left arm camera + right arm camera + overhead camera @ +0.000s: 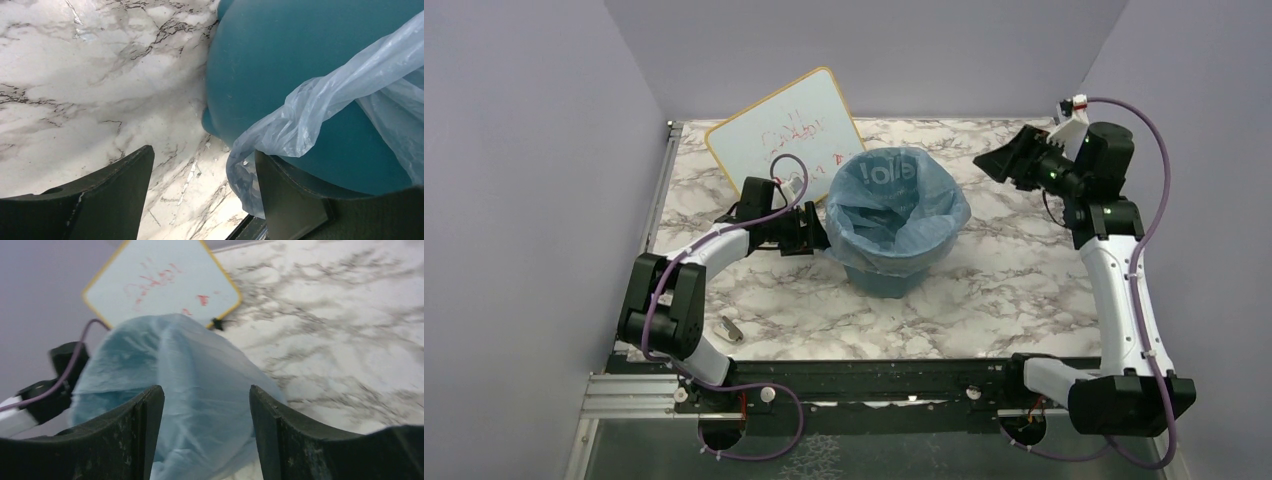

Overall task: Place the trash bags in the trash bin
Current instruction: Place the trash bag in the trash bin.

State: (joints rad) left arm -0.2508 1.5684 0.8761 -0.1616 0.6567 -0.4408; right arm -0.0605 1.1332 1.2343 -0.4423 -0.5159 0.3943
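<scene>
There's the left end effector (812,232) at nine o'clock of the round teal-blue plastic bin (894,275), fingers spread, with loose film seemingly brushing one finger, though the view is tight. Middle of the marble tabletop (1004,290), the thin translucent pale-blue plastic bag (894,205) lines that bin, hem spilling over the rim. The right end effector (999,162) hovers at two o'clock, fingers spread, empty.

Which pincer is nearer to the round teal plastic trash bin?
Left. The left pincer sits close at the bin's left wall, beside the translucent pale-blue plastic bag's overhang; the right pincer hangs apart, off its right side.
</scene>
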